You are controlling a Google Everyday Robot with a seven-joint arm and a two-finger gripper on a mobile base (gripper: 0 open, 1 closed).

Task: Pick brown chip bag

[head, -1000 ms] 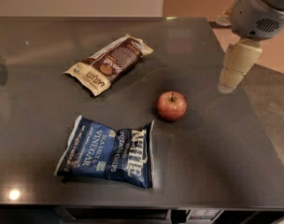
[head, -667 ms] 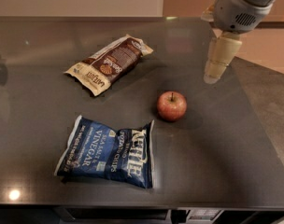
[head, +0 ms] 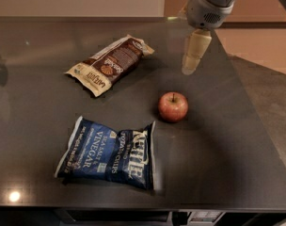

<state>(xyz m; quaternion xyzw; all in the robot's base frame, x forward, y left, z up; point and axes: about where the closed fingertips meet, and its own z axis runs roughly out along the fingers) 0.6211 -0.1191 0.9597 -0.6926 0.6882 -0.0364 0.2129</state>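
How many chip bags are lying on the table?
2. The brown chip bag lies far left; the blue Kettle bag lies near the front edge. The gripper hangs beyond the apple. Nothing seems hidden.

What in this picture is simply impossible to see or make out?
- Camera view: the arm above the gripper, which hangs over the table right of the brown chip bag, is cut off by the top edge.
- Camera view: the far side of the apple, hidden by its own body.
- Camera view: the underside of the blue chip bag, lying against the table.
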